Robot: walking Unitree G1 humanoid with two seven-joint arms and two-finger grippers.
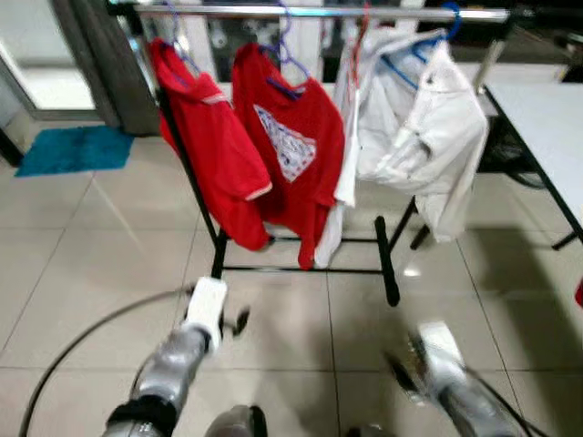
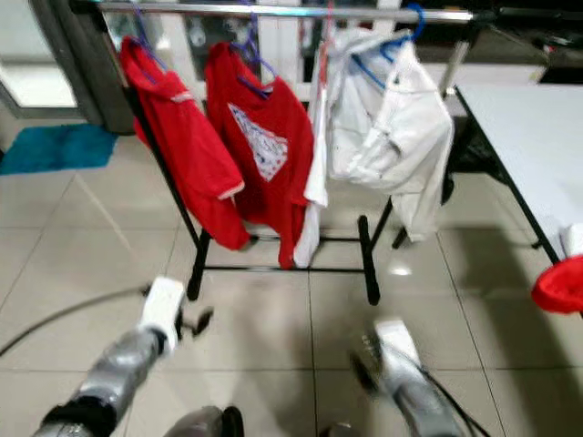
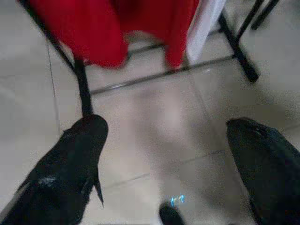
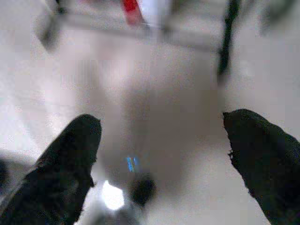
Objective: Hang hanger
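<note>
— So where does the hanging stand?

— Seemingly at the approach. The left hand [image 3: 164, 154] and the right hand [image 4: 161, 150] both have their fingers spread wide and hold nothing, with floor tile [image 1: 291, 337] between them. They sit low, at about 7 and 5 o'clock in the head view, well short of the rack [image 1: 301, 137].

— And the hanger itself?

— None is in either hand. The ones I can see are already hooked on the rail [image 1: 319, 12], up at 12 o'clock.

— Count them.

— Four garments: two red shirts [image 1: 287, 146], one white jacket [image 1: 424, 127], one other white garment. A blue hanger [image 1: 428, 45] carries the jacket; two purplish hooks [image 1: 284, 50] carry the shirts. The other white garment hangs between.

— Next move?

— Probably finding a loose hanger; a red cloth [image 2: 560, 284] lies on the table [image 2: 519, 127] at 3 o'clock.
</note>
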